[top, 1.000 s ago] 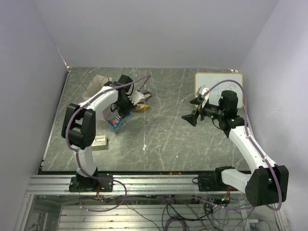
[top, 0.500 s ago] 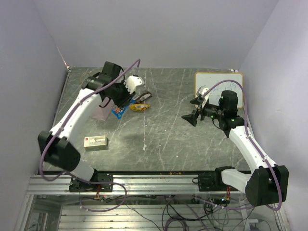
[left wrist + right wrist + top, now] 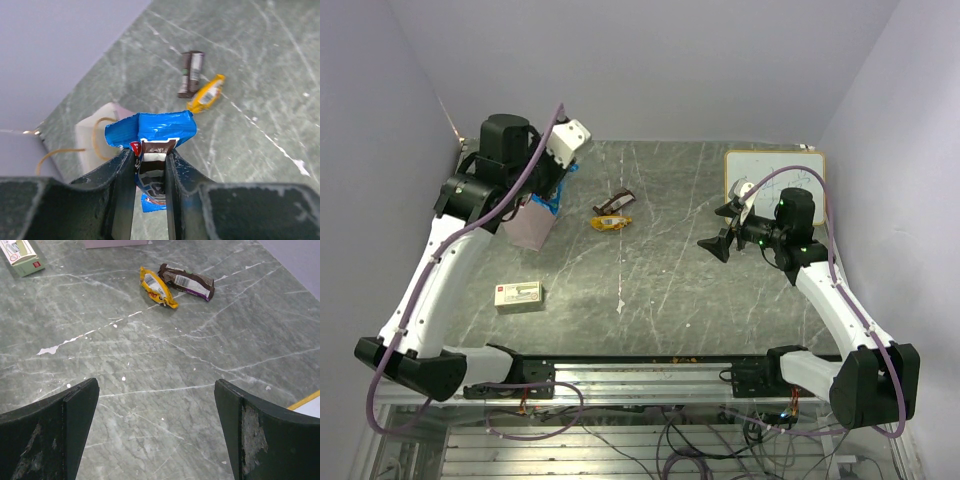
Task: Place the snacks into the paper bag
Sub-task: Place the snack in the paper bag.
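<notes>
My left gripper is shut on a blue snack packet and holds it in the air over the pale pinkish paper bag. In the top view the left gripper hangs with the blue packet at the top edge of the bag. A yellow snack and a dark brown bar lie side by side on the table right of the bag. They also show in the right wrist view, yellow snack and brown bar. My right gripper is open and empty, its jaws wide apart above the table.
A pale beige box with a red mark lies near the front left, also in the right wrist view. A white framed whiteboard lies at the back right behind the right gripper. The purple side wall stands close behind the bag.
My left arm has lifted the blue packet off the table and carried it back and left, up over the paper bag. The right arm has not moved.
</notes>
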`<state>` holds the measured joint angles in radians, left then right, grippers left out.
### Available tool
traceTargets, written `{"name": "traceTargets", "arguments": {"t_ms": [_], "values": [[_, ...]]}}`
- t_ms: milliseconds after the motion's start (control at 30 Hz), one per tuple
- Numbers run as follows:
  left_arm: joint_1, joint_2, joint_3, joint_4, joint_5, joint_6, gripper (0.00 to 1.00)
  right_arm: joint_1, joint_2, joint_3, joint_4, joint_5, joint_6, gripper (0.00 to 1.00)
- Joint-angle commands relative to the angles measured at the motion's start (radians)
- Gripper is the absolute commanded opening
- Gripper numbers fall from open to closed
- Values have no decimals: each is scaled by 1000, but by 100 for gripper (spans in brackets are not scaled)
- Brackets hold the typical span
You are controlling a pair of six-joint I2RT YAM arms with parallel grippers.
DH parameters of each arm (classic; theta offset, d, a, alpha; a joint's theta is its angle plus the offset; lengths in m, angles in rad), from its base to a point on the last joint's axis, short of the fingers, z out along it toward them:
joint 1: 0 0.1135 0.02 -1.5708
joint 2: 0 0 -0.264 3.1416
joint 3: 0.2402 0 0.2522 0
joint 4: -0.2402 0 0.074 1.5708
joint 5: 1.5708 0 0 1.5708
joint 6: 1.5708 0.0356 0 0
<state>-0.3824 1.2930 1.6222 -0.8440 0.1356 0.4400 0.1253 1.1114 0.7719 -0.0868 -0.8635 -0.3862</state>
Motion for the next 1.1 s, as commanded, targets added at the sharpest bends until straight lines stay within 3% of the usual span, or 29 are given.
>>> {"name": "traceTargets", "arguments": {"t_ms": [0, 300, 500, 1067], "values": [[38, -46, 22, 121, -169, -39, 35, -9, -9, -7, 6, -3, -12, 100], [183, -31, 22, 244, -262, 15, 35, -9, -18, -7, 6, -7, -10, 100], [258, 19, 6, 298, -202, 0, 34, -9, -25, -8, 7, -8, -11, 100], [284, 86, -149, 447, -108, 14, 33, -9, -10, -8, 6, -6, -14, 100]]}}
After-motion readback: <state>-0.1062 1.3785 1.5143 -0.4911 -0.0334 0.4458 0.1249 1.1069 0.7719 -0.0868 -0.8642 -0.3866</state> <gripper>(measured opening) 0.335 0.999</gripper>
